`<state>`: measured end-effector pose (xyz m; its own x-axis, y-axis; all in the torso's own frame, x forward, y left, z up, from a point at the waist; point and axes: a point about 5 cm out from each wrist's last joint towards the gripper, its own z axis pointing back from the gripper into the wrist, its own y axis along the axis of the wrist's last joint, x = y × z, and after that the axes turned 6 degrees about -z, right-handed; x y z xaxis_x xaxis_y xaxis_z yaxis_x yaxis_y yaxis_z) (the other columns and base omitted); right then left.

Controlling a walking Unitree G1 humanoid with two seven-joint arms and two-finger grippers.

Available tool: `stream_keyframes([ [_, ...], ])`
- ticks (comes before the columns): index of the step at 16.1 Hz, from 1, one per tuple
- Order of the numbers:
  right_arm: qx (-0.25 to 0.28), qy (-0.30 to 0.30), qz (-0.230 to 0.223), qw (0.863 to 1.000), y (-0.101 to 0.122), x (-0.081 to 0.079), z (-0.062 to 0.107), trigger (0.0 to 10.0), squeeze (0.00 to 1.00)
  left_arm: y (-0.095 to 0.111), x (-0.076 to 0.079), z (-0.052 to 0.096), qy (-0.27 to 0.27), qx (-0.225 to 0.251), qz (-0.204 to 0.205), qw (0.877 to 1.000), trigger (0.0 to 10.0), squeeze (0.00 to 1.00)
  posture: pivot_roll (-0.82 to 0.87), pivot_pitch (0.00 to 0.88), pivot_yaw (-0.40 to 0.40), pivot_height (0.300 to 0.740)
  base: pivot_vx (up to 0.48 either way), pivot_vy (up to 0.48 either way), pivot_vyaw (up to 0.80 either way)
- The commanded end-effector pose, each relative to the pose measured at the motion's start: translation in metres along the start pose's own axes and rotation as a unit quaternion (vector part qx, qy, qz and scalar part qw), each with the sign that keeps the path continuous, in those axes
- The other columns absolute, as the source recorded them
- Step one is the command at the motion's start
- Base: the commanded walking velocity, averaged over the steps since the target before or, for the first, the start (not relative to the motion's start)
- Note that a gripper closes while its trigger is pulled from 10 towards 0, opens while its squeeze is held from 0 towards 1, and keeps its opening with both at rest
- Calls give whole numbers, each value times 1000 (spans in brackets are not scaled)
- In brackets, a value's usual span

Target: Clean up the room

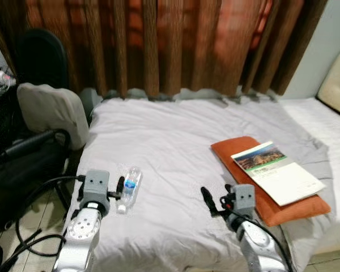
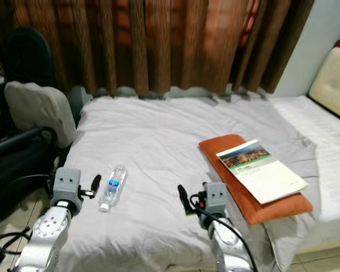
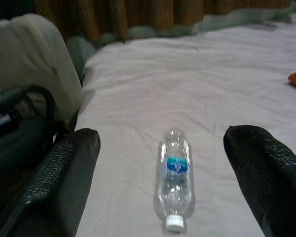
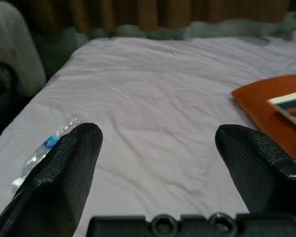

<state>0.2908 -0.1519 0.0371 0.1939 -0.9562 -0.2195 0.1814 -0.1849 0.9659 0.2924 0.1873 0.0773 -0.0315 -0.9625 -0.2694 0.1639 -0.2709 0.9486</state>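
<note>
A clear plastic water bottle (image 1: 128, 188) with a blue label lies on the grey bedsheet near the bed's left edge, cap toward me. My left gripper (image 1: 114, 191) hovers low just beside it, open. In the left wrist view the bottle (image 3: 176, 177) lies ahead, between the two spread fingers (image 3: 64, 173). My right gripper (image 1: 216, 198) is open over the sheet near the front edge, left of an orange cushion (image 1: 229, 150). A magazine (image 1: 276, 171) rests on that cushion. Nothing is held by either gripper.
A black office chair with a grey cushion (image 1: 50, 107) stands close to the bed's left side, cables (image 1: 28, 238) on the floor below it. Brown curtains (image 1: 158, 45) hang behind the bed. A white mattress (image 1: 323, 122) adjoins on the right.
</note>
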Motion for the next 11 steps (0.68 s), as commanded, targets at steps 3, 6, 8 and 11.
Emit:
stream_keyframes([
  [3, 15, -23, 8, 1000, 7, 10, 0, 10000, 0, 2, 5, -2, -9, 0, -1, 1000, 10000, 0, 69, 0, -69, 740, 471, 0, 0],
  [6, 11, -21, 6, 1000, 5, 9, 0, 10000, 0, 2, 7, -2, -13, 1, 1, 1000, 10000, 0, 67, 0, -68, 740, 472, 0, 0],
  [8, 10, -20, 6, 1000, 4, 8, 1, 10000, 0, 3, 9, -3, -19, 1, 3, 1000, 10000, 0, 63, 0, -68, 740, 472, 0, 0],
  [11, -3, -7, 9, 1000, 1, 6, 4, 10000, 0, 0, 16, -27, -51, -30, -1, 998, 10000, 0, 46, 0, -92, 740, 315, 0, 0],
])
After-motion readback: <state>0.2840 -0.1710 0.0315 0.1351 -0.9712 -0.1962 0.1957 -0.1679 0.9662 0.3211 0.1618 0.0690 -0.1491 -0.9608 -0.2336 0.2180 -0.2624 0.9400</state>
